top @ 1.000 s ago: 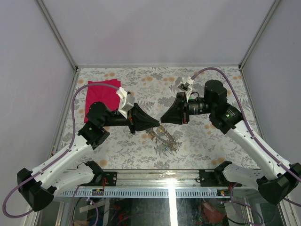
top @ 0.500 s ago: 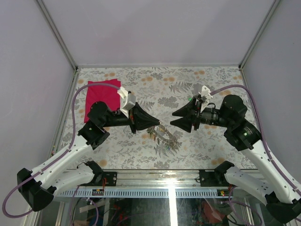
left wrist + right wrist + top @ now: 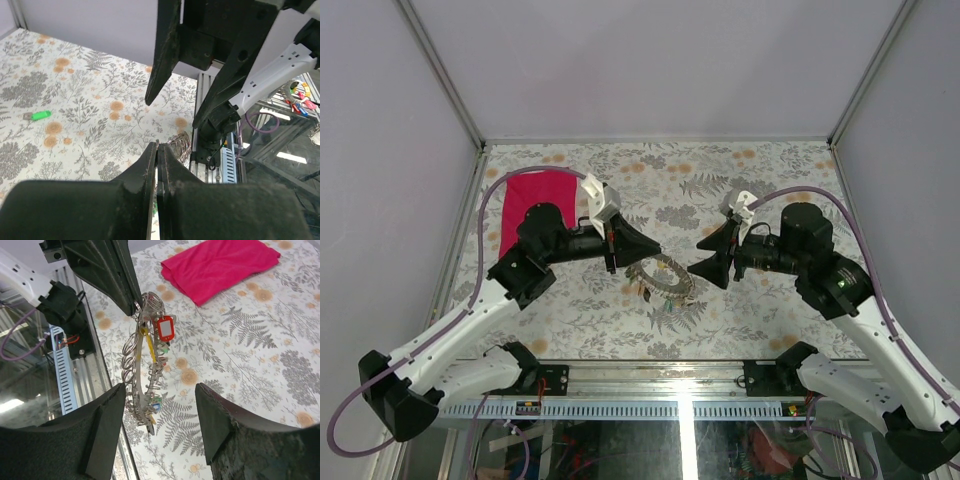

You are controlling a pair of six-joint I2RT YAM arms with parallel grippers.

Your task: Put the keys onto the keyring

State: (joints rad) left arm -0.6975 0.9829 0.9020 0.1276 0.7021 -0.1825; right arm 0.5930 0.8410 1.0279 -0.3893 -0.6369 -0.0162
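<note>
The keyring (image 3: pixel 141 365), a flat grey metal ring fringed with small split rings, hangs edge-on from my left gripper (image 3: pixel 136 301), which is shut on its top rim. Keys with red (image 3: pixel 164 328), yellow and green heads dangle from it. From above, the keyring (image 3: pixel 663 274) sits just below the left gripper (image 3: pixel 655 251). My right gripper (image 3: pixel 701 256) stands open to the right of the ring, apart from it, with nothing between its fingers (image 3: pixel 107 415). A loose green key (image 3: pixel 40 115) lies on the floral table. In the left wrist view the left gripper (image 3: pixel 157 150) pinches the rim.
A red cloth (image 3: pixel 525 200) lies folded at the back left of the table. Grey walls close in the back and both sides. The metal frame rail (image 3: pixel 680 372) runs along the near edge, well in front of the hanging ring.
My right gripper has let go at the ring, opened wide and drawn back to the right. The left gripper has shifted slightly away from the near edge, still carrying the keyring.
</note>
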